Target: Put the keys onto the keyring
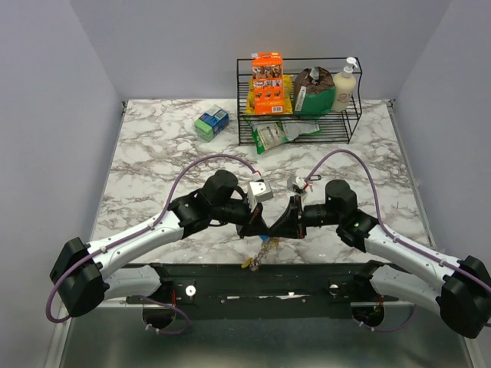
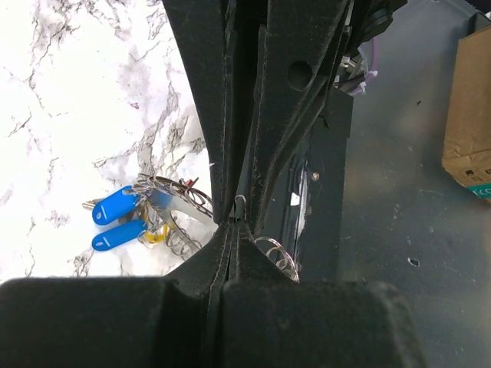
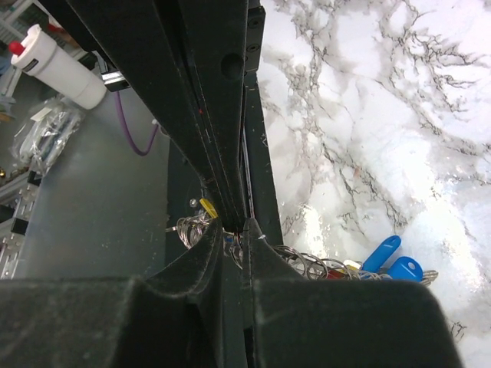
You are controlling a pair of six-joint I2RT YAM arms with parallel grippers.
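1. The left gripper (image 2: 235, 221), at the centre of its wrist view, is clamped tight on a thin wire loop of the keyring (image 2: 189, 201).
2. The right gripper (image 3: 234, 228) has its jaws nearly together at the ring's coils; I cannot tell whether it grips anything.
3. The keys (image 2: 115, 205), two of them blue-headed, bunch against the ring at lower left.
4. Some keys look already threaded on; how many are left is unclear.

Keyring (image 2: 188, 198) partly behind L fingers (image 2: 199, 115)

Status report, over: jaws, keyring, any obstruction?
Left jaws shut on keyring. Right jaws pinched on it too. Blue keys bunched at ring. Nothing blocking.
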